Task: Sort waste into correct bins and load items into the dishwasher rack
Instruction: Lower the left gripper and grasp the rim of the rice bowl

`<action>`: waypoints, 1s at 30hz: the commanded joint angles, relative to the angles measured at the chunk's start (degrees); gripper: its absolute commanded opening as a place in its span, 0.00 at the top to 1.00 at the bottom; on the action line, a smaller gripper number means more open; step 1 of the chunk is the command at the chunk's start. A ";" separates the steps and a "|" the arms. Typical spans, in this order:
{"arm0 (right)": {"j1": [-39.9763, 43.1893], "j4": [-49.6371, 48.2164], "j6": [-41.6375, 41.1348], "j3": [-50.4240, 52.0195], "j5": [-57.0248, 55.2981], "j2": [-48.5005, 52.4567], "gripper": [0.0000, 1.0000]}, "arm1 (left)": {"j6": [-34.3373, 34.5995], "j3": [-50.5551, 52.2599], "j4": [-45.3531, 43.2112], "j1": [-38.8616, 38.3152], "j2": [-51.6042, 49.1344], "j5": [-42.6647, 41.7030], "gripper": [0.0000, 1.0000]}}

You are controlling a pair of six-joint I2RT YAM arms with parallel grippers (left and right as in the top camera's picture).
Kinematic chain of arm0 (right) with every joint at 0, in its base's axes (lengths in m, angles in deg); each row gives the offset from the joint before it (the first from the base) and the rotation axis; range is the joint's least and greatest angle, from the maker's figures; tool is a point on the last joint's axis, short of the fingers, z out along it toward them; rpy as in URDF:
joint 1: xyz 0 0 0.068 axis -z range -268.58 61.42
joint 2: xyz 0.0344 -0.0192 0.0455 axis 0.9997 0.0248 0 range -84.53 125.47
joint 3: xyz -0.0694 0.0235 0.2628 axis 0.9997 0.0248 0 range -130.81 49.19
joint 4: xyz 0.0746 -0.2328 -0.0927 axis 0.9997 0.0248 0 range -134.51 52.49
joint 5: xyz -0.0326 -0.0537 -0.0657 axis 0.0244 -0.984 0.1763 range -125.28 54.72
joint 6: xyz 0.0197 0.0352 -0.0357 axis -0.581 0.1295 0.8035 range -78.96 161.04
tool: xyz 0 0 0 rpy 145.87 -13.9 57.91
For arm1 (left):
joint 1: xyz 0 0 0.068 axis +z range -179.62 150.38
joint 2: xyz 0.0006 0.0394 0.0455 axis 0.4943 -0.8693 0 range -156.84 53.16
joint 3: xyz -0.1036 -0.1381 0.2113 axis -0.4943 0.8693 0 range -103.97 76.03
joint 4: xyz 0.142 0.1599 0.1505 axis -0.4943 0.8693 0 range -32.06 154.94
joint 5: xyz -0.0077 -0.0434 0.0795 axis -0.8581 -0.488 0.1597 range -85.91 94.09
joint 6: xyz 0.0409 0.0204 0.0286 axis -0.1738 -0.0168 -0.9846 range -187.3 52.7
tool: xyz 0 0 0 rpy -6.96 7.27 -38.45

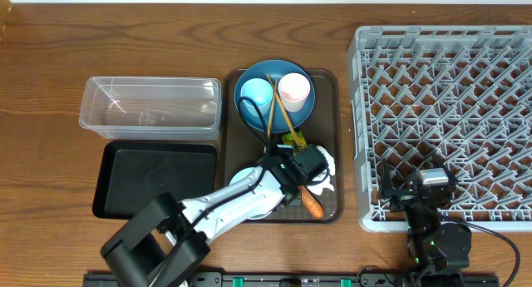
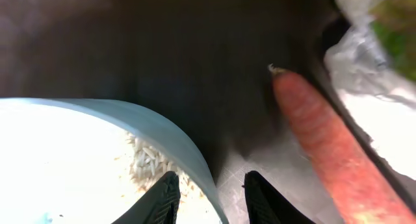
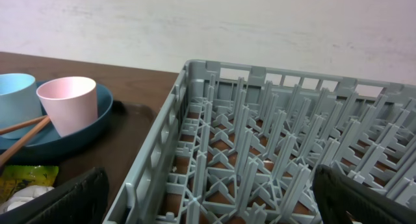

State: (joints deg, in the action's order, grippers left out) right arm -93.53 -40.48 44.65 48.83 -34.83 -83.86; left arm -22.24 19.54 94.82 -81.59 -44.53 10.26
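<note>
At the far left of the wooden counter (image 1: pixel 50 37), a clear rectangular plastic box (image 1: pixel 150 104) sits just behind a shallow black rectangular tray (image 1: pixel 158 180).

Next along is the brown serving tray (image 1: pixel 328 112). At its far end a large dark-blue round plate (image 1: pixel 249 112) carries a small light-blue cup (image 1: pixel 256 94), a small pink cup (image 1: pixel 293 89) and two wooden chopsticks (image 1: pixel 278 116) leaning across it. At the tray's near end the left arm reaches in over a pale-blue bowl (image 2: pixel 78 152).

Seen from that wrist, the left fingers (image 2: pixel 166 198) are part-way spread and straddle the bowl's rim. One finger is inside, above the loose white rice grains (image 2: pixel 149 162). The other is outside, over the dark tray floor. The thin rim runs between them with a little space on each side, so they look released rather than pinching it.

The orange carrot (image 2: pixel 331 152) lies just to the right of the outer finger, apart from it, with its tip pointing away. Beyond the carrot are the crumpled white tissue (image 2: pixel 370 87) and the yellow-green printed snack wrapper (image 1: pixel 293 140).

Furthest right stands the large square grey plastic lattice crate (image 1: pixel 449 112). The right fingers (image 3: pixel 65 198) are spread wide at its near edge, grasping nothing.
</note>
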 commanded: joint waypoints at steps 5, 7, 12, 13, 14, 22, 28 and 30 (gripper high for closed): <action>-0.33 0.24 0.74 0.07 0.00 -0.37 0.01 | 0.26 0.98 0.24 -0.11 4.90 1.33 0.72; -0.33 0.24 0.74 0.07 0.00 -0.37 0.01 | 0.24 0.98 0.55 -0.28 4.76 1.18 0.72; -0.33 0.24 0.74 0.07 0.00 -0.37 0.01 | 0.26 1.01 0.48 -0.79 3.19 1.14 0.71; -0.33 0.24 0.74 0.07 0.00 -0.37 0.01 | 0.26 1.05 0.50 -0.85 2.84 1.14 0.71; -0.33 0.24 0.74 0.07 0.00 -0.37 0.01 | 0.28 1.05 0.50 -0.90 2.60 1.11 0.72; -0.33 0.24 0.74 0.07 0.00 -0.37 0.01 | 0.24 1.05 0.61 -0.94 1.62 0.92 0.73; -0.33 0.24 0.74 0.07 0.00 -0.37 0.01 | 0.26 1.25 0.74 -1.22 1.49 0.72 0.74; -0.33 0.24 0.74 0.07 0.00 -0.37 0.01 | 0.26 1.31 0.74 -1.27 1.49 0.72 0.74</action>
State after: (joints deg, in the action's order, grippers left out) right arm -93.53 -40.48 44.65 48.83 -34.86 -83.86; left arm -22.11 19.61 95.17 -82.57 -42.37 10.51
